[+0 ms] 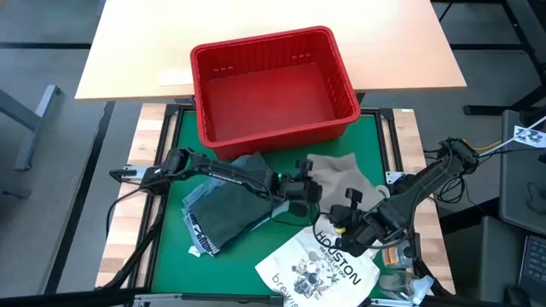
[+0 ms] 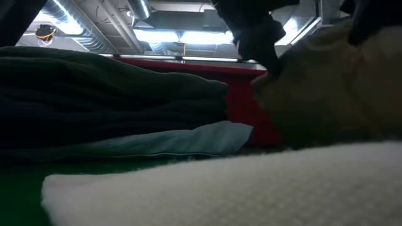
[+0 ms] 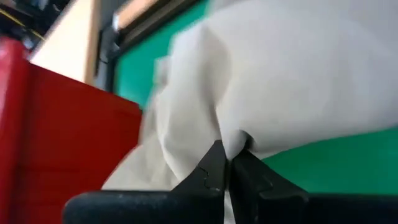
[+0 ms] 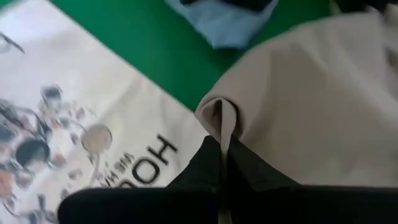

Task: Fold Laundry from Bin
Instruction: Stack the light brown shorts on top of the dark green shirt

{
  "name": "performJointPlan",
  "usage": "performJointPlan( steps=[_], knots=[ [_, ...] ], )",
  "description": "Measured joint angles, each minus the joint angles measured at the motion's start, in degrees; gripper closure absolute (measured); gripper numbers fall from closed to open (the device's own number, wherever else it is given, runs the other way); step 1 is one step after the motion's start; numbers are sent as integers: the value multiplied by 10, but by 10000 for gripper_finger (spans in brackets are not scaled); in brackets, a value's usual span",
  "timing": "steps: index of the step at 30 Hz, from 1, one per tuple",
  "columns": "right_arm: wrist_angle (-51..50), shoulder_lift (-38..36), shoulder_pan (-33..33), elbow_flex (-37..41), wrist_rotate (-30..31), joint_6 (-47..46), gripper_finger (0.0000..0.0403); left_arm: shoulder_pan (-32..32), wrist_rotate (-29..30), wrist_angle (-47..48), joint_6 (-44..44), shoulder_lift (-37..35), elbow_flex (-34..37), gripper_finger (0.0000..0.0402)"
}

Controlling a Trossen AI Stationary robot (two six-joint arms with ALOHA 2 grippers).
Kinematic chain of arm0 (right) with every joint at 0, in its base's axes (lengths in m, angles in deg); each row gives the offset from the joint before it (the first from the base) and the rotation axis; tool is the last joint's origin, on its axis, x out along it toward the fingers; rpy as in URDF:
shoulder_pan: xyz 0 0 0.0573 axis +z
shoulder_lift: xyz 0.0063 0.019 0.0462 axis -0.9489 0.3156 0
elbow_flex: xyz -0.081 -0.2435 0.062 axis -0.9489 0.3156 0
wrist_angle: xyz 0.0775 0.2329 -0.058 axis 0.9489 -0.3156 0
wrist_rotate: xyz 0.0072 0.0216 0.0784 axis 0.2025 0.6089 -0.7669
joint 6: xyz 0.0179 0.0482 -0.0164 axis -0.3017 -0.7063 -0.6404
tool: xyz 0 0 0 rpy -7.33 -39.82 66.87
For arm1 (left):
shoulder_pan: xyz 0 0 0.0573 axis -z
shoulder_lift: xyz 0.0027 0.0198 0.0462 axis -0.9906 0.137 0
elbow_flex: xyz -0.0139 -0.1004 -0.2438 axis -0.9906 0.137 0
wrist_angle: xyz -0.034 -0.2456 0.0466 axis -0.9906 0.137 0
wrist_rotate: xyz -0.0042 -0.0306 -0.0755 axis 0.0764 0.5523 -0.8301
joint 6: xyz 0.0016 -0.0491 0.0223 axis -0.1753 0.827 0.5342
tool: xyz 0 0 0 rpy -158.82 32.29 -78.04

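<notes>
Both grippers pinch the tan garment [image 1: 339, 175] at separate edges, left gripper [image 3: 229, 163] and right gripper [image 4: 222, 146] clamped on cloth, probably to spread it flat. The red bin [image 1: 271, 85] sits emptied behind.

One red bin [image 1: 271, 85] sits at upper centre of the high view. Three garments lie below it: one dark green [image 1: 223, 209], one light blue [image 1: 249, 162] and one khaki [image 1: 339, 177]. One white tote [image 1: 320, 266] lies at lower centre. Two end effectors, left [image 1: 304, 189] and right [image 1: 348, 220], each pinch the khaki one.
</notes>
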Motion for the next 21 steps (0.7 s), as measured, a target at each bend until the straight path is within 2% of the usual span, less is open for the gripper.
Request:
performJointPlan(
  steps=[3,7,11,18,21],
  knots=[
    [7,0,0,-8,36,0,399,-11,6,20,-24,0,-35,401],
    [8,0,-1,-8,112,0,400,-14,45,112,-45,-1,-95,401],
    [34,0,-16,-8,170,5,399,-12,71,223,-26,-2,-146,401],
    [160,20,-75,-7,172,140,399,1,115,423,79,-3,-188,401],
    [208,28,-94,-7,174,193,398,12,145,475,109,-7,-188,401]
  ],
)
